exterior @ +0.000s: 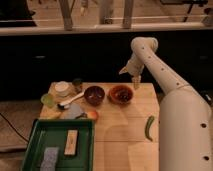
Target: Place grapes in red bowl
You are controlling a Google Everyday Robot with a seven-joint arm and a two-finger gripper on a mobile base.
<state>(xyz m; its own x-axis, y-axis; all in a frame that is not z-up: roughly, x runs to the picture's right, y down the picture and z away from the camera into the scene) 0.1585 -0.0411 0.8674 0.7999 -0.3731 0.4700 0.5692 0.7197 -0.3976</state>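
Jaws of the gripper (135,81) hang above the red bowl's (120,94) right rim, state unclear; grapes (121,92) lie in it

1. gripper (135,81), hanging above the table's far edge just right of the red bowl (120,94): too small and dim to read.
2. grapes (121,93): only a dark blot inside the red bowl, no single fruits visible.
3. Robot body (185,130): cut off by right and bottom edges.
4. green tray (36,136): near edge cut by the bottom; sponge (49,157) in it clipped too.
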